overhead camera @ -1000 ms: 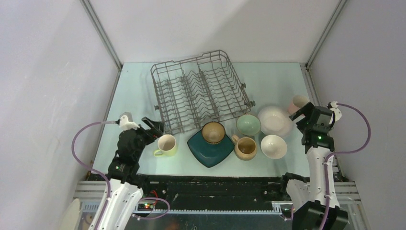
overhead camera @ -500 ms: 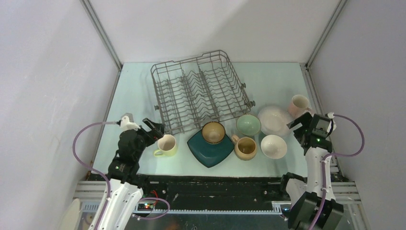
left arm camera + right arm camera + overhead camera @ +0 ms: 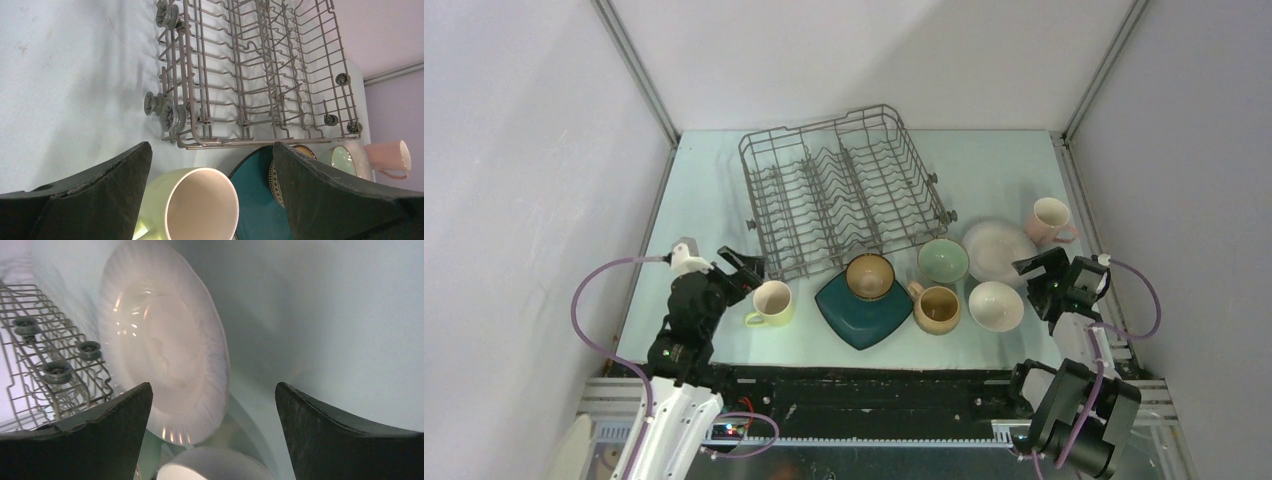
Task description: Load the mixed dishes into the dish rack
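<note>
Top view. Empty rack [image 3: 755, 212] at upper centre; all dishes on the table below and right of it. Left gripper [image 3: 746, 268] at lower left, spread wide, just beside yellow mug [image 3: 771, 302], gripping nothing. Teal plate [image 3: 844, 318] at centre with brown bowl [image 3: 870, 275] on its upper part. To the right, tan mug [image 3: 937, 308], green bowl [image 3: 943, 261], white bowl [image 3: 996, 305] and white plate [image 3: 996, 250]. Pink mug [image 3: 1050, 219] farthest right. Right gripper [image 3: 1036, 278] at right edge, spread wide and empty, aimed at white plate and white bowl.

Left wrist. Looks down on yellow mug's mouth at bottom centre, between both fingers [image 3: 100, 195], no contact visible. Rack's edge above, teal plate at lower right.

Right wrist. Faces white plate across upper left, white bowl's rim at bottom centre, rack corner at left. Nothing between the fingers.

Risks, judged from here. On the left, likely slip if closing across the mug's round glazed wall off-centre, or a nudge of the mug into teal plate. On the right, risk of scraping over the flat plate or shoving it against green bowl, for want of an edge to get under. Also a clip of white bowl, so close below.

Against a second ago: right arm drawn back from pink mug toward the lower frame, that mug now fully uncovered. Left arm nearly unmoved.
</note>
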Robot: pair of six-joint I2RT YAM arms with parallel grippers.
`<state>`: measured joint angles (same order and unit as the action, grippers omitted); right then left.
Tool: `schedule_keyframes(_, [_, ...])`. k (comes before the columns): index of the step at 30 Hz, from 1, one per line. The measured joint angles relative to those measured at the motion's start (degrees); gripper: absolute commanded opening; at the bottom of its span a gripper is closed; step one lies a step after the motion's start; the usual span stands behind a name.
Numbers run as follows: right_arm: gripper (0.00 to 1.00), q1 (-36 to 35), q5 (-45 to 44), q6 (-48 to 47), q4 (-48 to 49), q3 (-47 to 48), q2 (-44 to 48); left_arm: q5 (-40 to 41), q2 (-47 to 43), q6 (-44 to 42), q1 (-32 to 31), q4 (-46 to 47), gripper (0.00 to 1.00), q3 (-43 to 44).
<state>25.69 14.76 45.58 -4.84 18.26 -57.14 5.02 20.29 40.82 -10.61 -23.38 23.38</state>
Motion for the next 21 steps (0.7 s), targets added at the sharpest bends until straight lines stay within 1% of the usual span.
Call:
schedule_keyframes(4, [0.89,0.0,1.6,2.0,6.0,-1.0,-2.7,1.3,-0.1,0.8,0.0,0.0,0.98,0.6])
schedule_keyframes(7, [0.86,0.0,2.4,3.1,8.9,-1.3,-5.0,1.8,-0.4,1.2,0.0,0.3,0.98,0.6])
schedule_keyframes(9, [0.83,0.0,2.8,4.0,10.6,-1.4,-6.5,1.8,-0.4,1.3,0.0,0.9,0.98,0.6])
schedule_keyframes(11, [0.76,-0.1,3.3,4.5,12.3,-1.4,-8.1,1.8,-0.2,1.3,0.0,1.5,0.98,0.6])
schedule_keyframes(12, [0.74,-0.2,3.5,4.8,13.2,-1.4,-8.8,1.8,0.0,1.3,0.0,1.7,0.98,0.6])
schedule_keyframes(13, [0.69,-0.4,3.6,5.1,14.2,-1.3,-9.7,1.7,0.3,1.2,0.0,1.7,0.98,0.6])
schedule_keyframes(14, [0.67,-0.6,3.9,5.4,15.1,-1.3,-10.6,1.6,0.6,1.2,0.0,1.8,0.98,0.6])
schedule_keyframes(16, [0.51,-0.9,4.3,5.7,16.6,-1.3,-12.2,1.6,1.0,1.2,0.0,1.8,0.98,0.6])
schedule_keyframes(17, [0.34,-0.9,4.5,5.9,17.1,-1.3,-12.8,1.6,1.1,1.2,0.0,1.9,0.98,0.6])
schedule_keyframes(18, [0.25,-1.1,4.5,6.2,17.2,-1.3,-13.2,1.6,1.2,1.2,0.0,1.8,0.98,0.6])
schedule_keyframes(19, [0.10,-1.1,4.5,5.8,17.2,-1.3,-13.2,1.7,1.3,1.2,0.0,1.9,0.98,0.6])
schedule_keyframes(20, [0.04,-1.1,4.5,6.0,17.0,-1.4,-13.2,1.7,1.4,1.2,0.0,1.9,0.98,0.6])
schedule_keyframes(21, [0.00,-1.1,4.1,6.2,16.7,-1.4,-13.0,1.7,1.4,1.2,0.0,1.8,0.98,0.6])
